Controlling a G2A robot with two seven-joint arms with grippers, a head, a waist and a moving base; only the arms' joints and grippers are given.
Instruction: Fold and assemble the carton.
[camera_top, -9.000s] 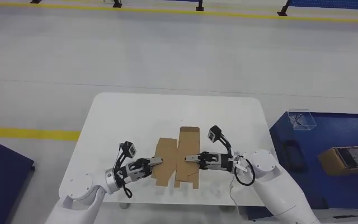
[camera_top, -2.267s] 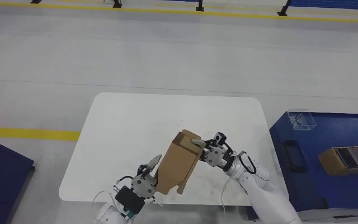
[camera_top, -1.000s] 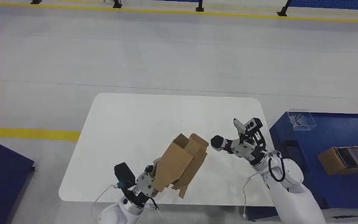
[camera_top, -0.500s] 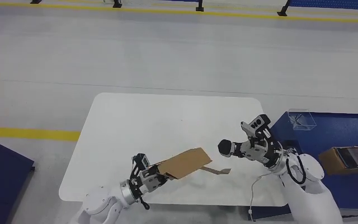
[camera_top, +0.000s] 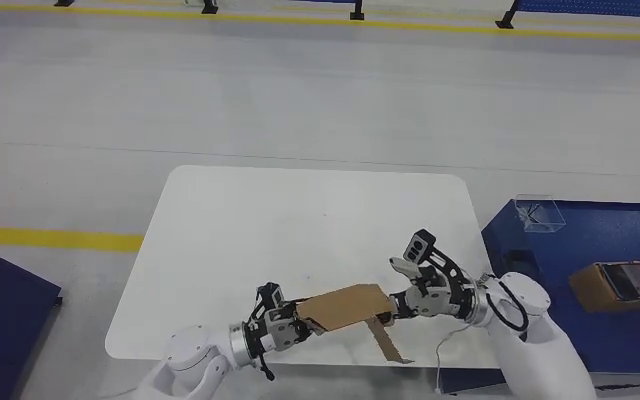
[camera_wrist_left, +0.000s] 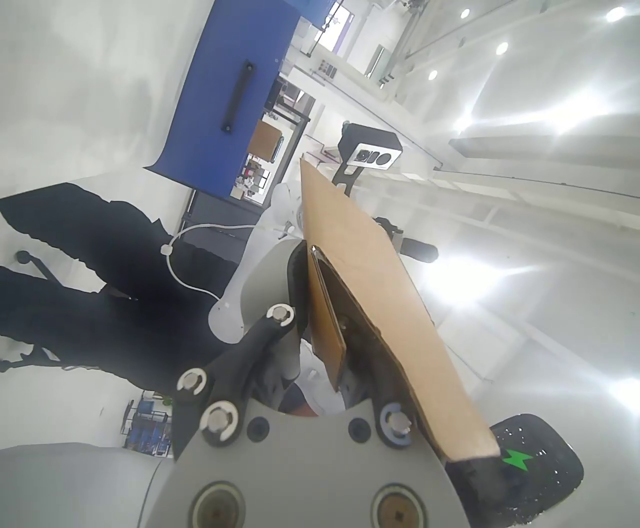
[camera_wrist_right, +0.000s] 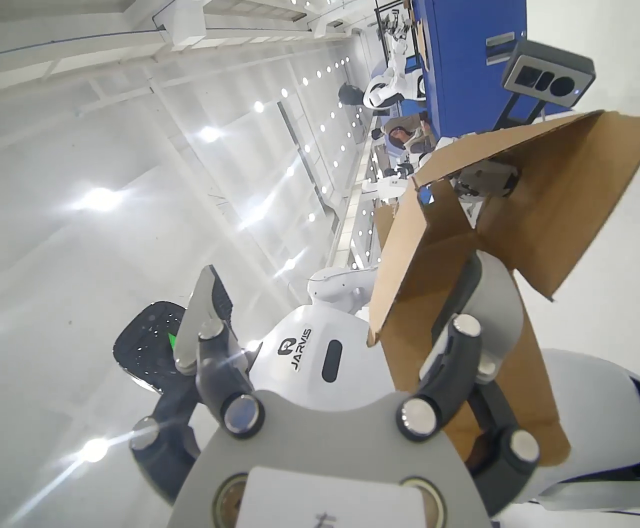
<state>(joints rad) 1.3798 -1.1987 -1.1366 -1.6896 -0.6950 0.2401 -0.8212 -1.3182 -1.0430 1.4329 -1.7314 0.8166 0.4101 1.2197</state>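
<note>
- The left gripper (camera_top: 289, 323) is pinched on the carton (camera_top: 345, 304) at the end nearer the table's left side. In the left wrist view a brown panel lies against the black finger pad (camera_wrist_left: 520, 457), and a second cardboard layer stands between the jaws.
- The right gripper (camera_top: 401, 303) is spread wide at the carton's other end. In the right wrist view one finger (camera_wrist_right: 205, 310) stands free of the cardboard. The other finger is inside the open carton, but contact there cannot be told.
- The carton is partly opened and held by the left gripper only, with its long side running across the table's width.
- One loose flap (camera_top: 386, 342) hangs from the right-hand end, angled toward the table's near edge.
- The white table (camera_top: 300, 220) has rounded corners, and the carton sits over its near part, close to the front edge.
- The far half of the tabletop is bare white surface.
- Beside the table's right side stands a blue cabinet (camera_top: 565, 255) with a clear bin (camera_top: 536, 212) on top.
- Grey floor surrounds the table, with a yellow line (camera_top: 60, 238) on the left.
</note>
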